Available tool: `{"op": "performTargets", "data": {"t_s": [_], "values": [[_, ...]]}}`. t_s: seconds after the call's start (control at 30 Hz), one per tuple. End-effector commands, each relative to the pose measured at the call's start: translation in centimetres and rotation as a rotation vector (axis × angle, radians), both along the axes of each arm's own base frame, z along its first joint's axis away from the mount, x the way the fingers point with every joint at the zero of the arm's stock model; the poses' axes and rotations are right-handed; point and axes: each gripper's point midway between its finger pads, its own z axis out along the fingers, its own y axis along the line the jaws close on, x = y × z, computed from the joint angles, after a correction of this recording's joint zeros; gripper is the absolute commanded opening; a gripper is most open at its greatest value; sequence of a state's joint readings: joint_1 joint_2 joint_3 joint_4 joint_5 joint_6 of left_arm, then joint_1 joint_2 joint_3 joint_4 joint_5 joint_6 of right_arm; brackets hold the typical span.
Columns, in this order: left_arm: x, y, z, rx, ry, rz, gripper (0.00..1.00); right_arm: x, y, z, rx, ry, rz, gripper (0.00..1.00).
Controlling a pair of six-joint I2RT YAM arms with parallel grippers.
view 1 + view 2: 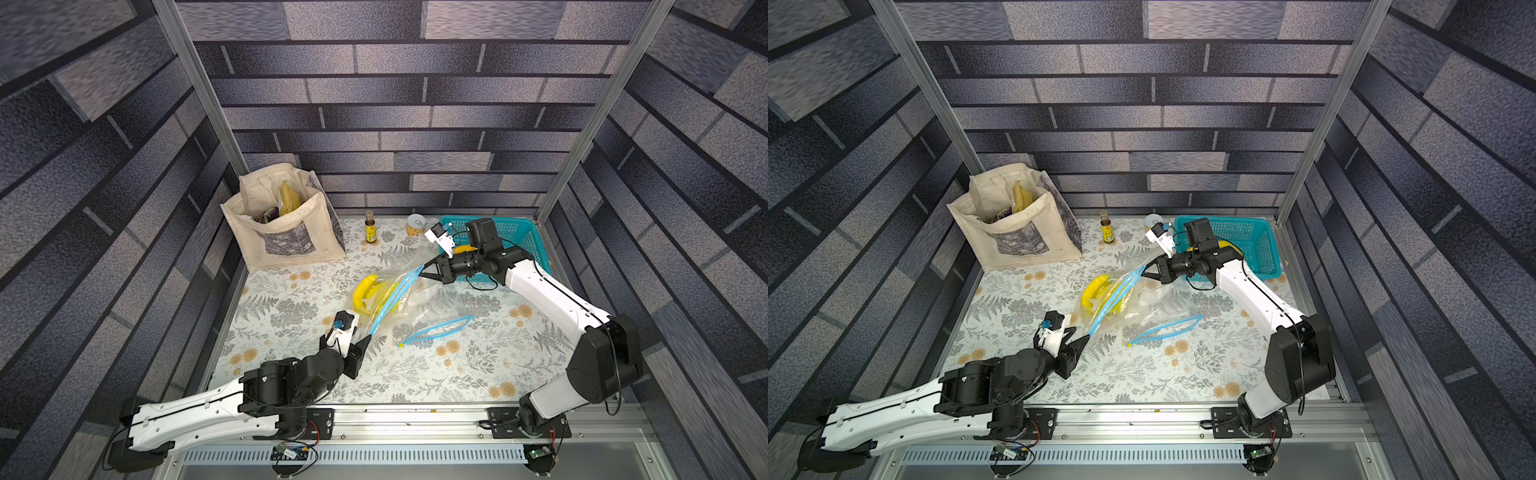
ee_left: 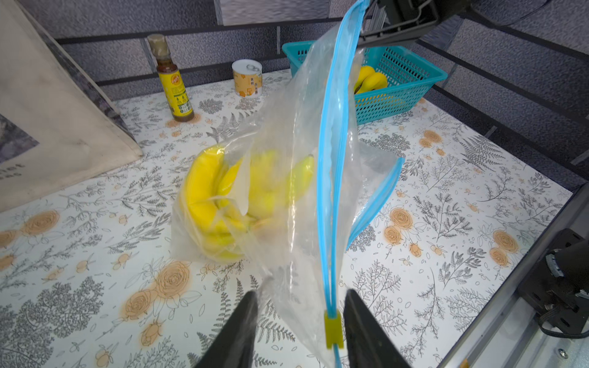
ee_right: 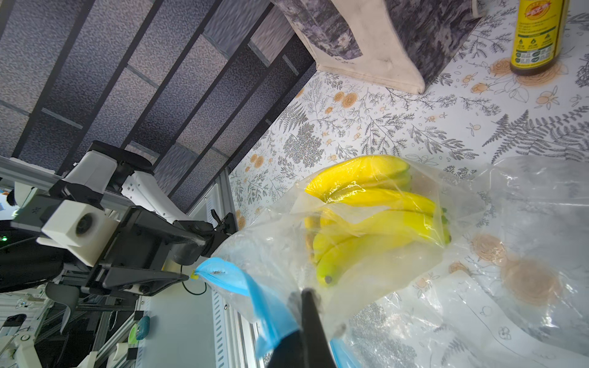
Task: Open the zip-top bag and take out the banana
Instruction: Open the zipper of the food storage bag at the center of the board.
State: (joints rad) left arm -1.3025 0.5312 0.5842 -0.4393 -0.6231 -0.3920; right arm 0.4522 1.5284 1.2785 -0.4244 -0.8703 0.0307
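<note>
Zip-top bag's (image 2: pixel 296 111) seal is clamped by the right gripper (image 1: pixel 423 268) beside the basket (image 1: pixel 515 220) rim — left gripper (image 2: pixel 301 298) is held parted astride the slider (image 2: pixel 334 329).

Your banana (image 1: pixel 365 286): yellow. Zip-top bag (image 2: pixel 296 127): clear, blue zip strip (image 2: pixel 326 178), mustard slider (image 2: pixel 334 331). Tablecloth (image 1: pixel 415 374): white, grey ferns, orange blooms. Basket (image 1: pixel 523 232) teal. Tote (image 1: pixel 286 245) cream, grey print. Bottle (image 1: pixel 370 230): amber, yellow label. Walls (image 1: pixel 415 83): grey-blue brick pattern.
</note>
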Motion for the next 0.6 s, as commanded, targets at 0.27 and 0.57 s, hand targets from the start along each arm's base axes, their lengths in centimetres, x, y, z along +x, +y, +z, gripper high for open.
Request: {"op": "performTargets", "data": {"t_s": [0.27,0.57], "values": [[3.5,-4.2,5.3,-0.073,-0.050,-0.062,0.49,-1.2,0.8,0.9,0.022,-0.026,-0.016,0.00],[3.6,-5.1,2.0,-0.050,0.056,-0.094,0.43,-0.7,1.0,1.1,0.022,-0.028,-0.020,0.00]]}}
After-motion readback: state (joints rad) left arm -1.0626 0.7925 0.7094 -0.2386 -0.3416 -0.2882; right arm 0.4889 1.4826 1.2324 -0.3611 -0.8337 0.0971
